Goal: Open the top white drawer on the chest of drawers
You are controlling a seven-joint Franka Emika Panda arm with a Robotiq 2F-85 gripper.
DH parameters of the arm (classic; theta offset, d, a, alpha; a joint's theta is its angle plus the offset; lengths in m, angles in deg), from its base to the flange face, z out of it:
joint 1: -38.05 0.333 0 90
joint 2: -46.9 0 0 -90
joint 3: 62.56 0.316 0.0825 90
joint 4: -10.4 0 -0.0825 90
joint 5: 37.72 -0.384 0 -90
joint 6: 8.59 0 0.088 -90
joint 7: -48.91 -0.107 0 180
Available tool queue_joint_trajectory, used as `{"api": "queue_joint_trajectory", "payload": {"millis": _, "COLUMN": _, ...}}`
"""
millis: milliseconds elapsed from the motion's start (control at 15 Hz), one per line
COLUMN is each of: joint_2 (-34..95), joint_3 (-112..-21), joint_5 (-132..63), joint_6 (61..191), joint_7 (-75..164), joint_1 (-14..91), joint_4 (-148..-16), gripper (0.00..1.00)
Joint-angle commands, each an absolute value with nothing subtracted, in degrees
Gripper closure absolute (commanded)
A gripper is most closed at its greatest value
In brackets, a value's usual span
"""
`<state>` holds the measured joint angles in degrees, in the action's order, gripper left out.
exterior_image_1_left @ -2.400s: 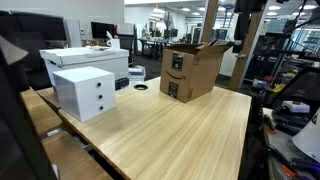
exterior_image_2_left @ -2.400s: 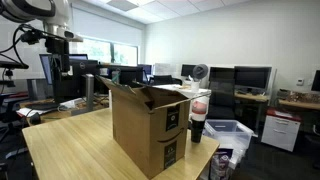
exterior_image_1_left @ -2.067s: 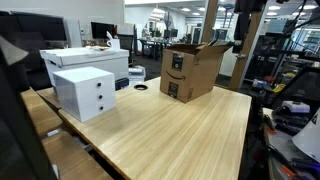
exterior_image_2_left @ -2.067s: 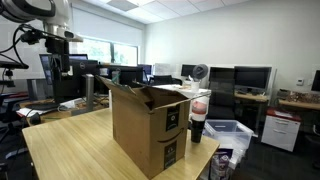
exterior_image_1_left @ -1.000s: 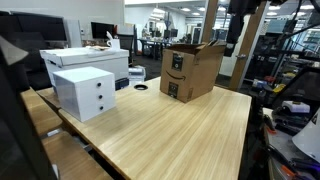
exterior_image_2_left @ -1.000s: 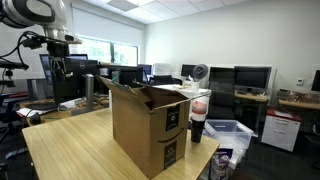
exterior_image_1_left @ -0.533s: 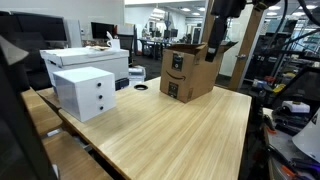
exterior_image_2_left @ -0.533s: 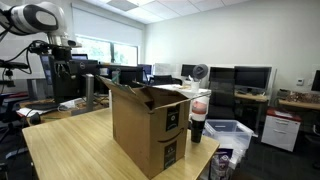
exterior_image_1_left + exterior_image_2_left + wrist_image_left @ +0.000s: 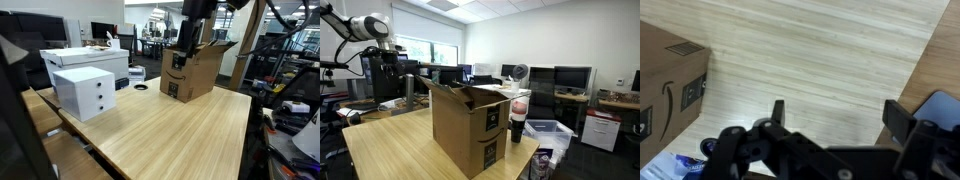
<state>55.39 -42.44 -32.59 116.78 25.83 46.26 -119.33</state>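
In an exterior view the arm (image 9: pixel 192 22) has swung in from the one-o'clock corner of the picture. It now hangs beside the cardboard box (image 9: pixel 190 75), with its jaws pointing down in front of the open flaps. The chest of drawers (image 9: pixel 84 92) has not budged. It sits on the desk (image 9: pixel 170 130), off toward nine o'clock from the cardboard box and just in front of a larger white storage box (image 9: pixel 85 57). The top white drawer (image 9: pixel 98 90) lies flush with the front below it, shut and untouched. The arm has come some way toward the chest but is still well apart from the knob.

In an exterior view from another spot, the arm (image 9: pixel 365 26) shows up at ten o'clock, moved a little inward from the edge. The cardboard box (image 9: pixel 470 125) fills the middle of the picture, and I cannot see the chest or its drawers from here.

The wrist view looks down on bare desk (image 9: pixel 820 50), with a corner of the cardboard box (image 9: pixel 668 80) at nine o'clock. The fingers (image 9: pixel 777 112) stand wide apart with nothing between them, so the jaws are released. No drawer is in sight here. To my eye the approach has only begun, and the arm must still carry on past the cardboard box and drop to knob height.
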Motion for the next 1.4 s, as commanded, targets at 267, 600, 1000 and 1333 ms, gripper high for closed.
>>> {"api": "queue_joint_trajectory", "payload": {"millis": 267, "joint_2": 39.48, "joint_3": -44.3, "joint_5": -25.91, "joint_6": 114.87, "joint_7": 20.82, "joint_1": 50.87, "joint_4": -103.43, "gripper": 0.0}}
{"api": "queue_joint_trajectory", "payload": {"millis": 600, "joint_2": 37.3, "joint_3": -47.02, "joint_5": -27.57, "joint_6": 115.73, "joint_7": 22.75, "joint_1": 53.53, "joint_4": -100.97, "gripper": 0.0}}
{"api": "queue_joint_trajectory", "payload": {"millis": 1000, "joint_2": 37.13, "joint_3": -47.55, "joint_5": -27.51, "joint_6": 115.75, "joint_7": 22.72, "joint_1": 54.07, "joint_4": -100.96, "gripper": 0.0}}
{"api": "queue_joint_trajectory", "payload": {"millis": 1333, "joint_2": 36.64, "joint_3": -48.1, "joint_5": -26.33, "joint_6": 118.06, "joint_7": 21.06, "joint_1": 54.53, "joint_4": -101.13, "gripper": 0.0}}
